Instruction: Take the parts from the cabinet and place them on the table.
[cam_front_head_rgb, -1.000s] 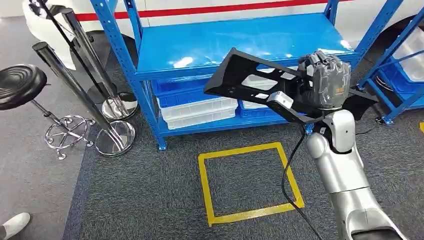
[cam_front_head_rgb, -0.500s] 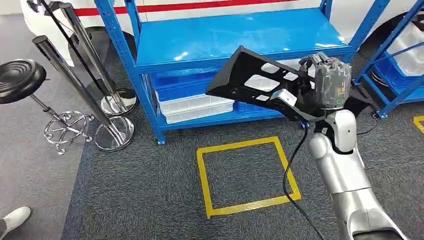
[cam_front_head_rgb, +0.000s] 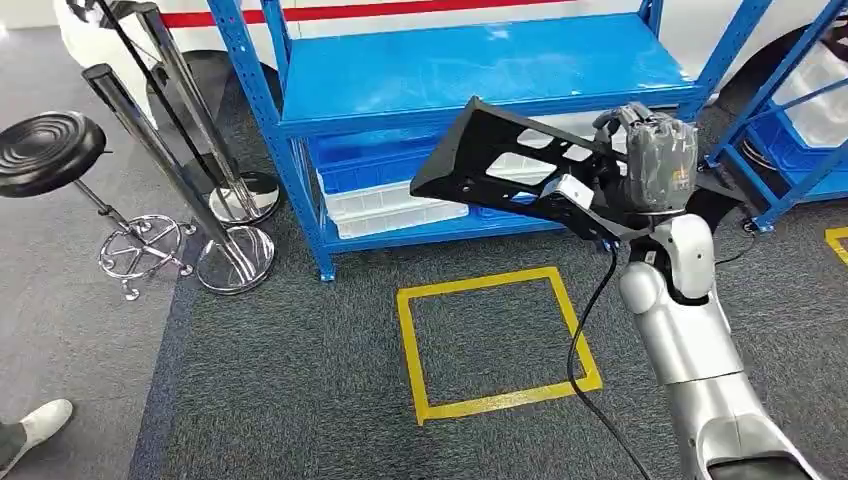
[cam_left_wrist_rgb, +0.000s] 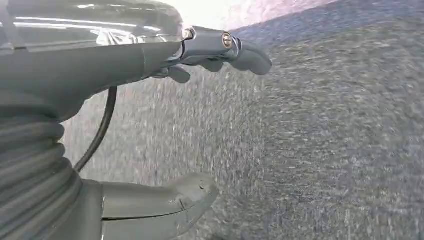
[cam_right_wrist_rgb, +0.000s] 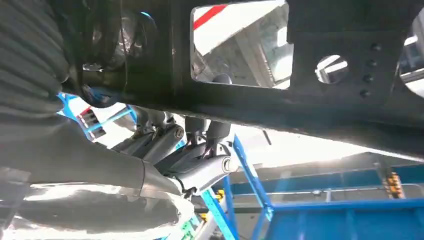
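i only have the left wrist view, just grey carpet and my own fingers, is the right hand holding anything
Observer: Yes, the right hand grips a flat black metal bracket with cut-out windows.
Operator: where is it relative to the cabinet
Observer: Raised in front of the blue metal shelving rack.
Operator: anything marked on the floor
Observer: A yellow tape square lies on the carpet before the rack.

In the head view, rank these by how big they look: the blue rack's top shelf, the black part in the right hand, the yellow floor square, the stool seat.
1. Blue rack's top shelf
2. Black part and yellow floor square: similar in apparent size; the part is nearer the camera, so left unranked.
3. Stool seat
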